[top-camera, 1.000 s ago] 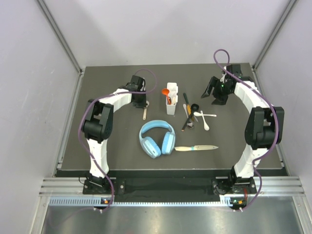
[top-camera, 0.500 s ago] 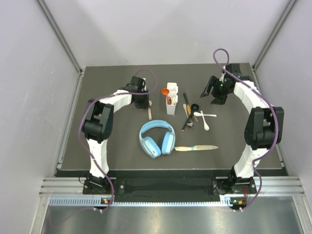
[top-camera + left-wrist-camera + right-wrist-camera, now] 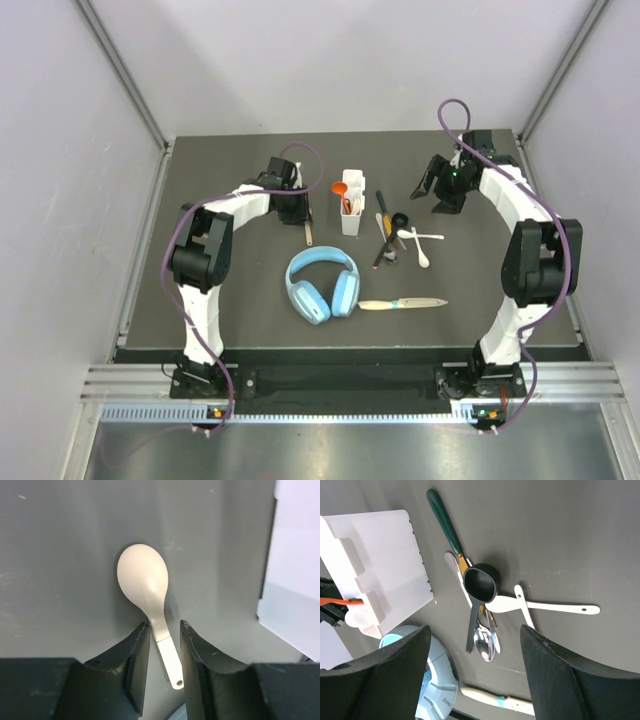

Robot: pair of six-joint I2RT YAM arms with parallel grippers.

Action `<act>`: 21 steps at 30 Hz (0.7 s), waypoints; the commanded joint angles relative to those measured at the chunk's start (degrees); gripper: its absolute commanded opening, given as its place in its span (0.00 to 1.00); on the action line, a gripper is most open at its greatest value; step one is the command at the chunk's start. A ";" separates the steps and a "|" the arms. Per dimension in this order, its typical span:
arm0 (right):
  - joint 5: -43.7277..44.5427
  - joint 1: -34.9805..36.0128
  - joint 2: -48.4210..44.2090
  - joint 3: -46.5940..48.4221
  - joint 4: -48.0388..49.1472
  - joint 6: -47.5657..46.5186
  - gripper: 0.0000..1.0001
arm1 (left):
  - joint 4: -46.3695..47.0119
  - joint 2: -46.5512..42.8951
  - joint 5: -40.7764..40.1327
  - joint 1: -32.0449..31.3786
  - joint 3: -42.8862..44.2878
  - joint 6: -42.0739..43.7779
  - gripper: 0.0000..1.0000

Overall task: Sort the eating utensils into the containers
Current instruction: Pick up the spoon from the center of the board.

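Across the dark counter (image 3: 200, 300), the light-blue headphones (image 3: 322, 285) sit near the middle. The white caddy (image 3: 352, 215) stands just beyond them, and the loose utensil pile (image 3: 392, 235) lies to its right. Beside that pile the right gripper (image 3: 435, 195) hangs with jaws wide apart, holding nothing. Left of the caddy, the left gripper (image 3: 164, 630) stands with its jaws partly apart astride the cream spoon (image 3: 144, 577), which lies flat on the counter, unclamped. An off-centre squeeze could skid the thin handle out sideways. The spoon's long axis runs between the jaws, slightly slanted, with the bowl ahead of the fingertips and the handle end toward the wrist.
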 commanded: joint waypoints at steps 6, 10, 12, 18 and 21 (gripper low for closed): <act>0.87 0.69 -1.66 1.78 -0.33 0.01 0.72 | -1.97 4.29 4.38 -0.29 -2.53 -2.34 0.36; 1.04 0.69 -1.66 1.69 -0.60 -0.17 0.72 | -1.88 4.90 3.51 -0.29 -3.76 -2.61 0.36; 1.04 0.60 -1.57 1.69 -0.51 -0.25 0.72 | -2.66 5.69 2.89 -0.29 -3.68 -3.04 0.36; 0.87 0.69 -1.39 2.13 -0.77 -0.25 0.72 | -6.09 7.54 1.13 -0.55 -1.22 -3.13 0.35; 0.52 0.69 -1.22 2.48 -0.60 -0.08 0.72 | -8.38 8.59 -0.36 -0.99 1.15 -2.17 0.33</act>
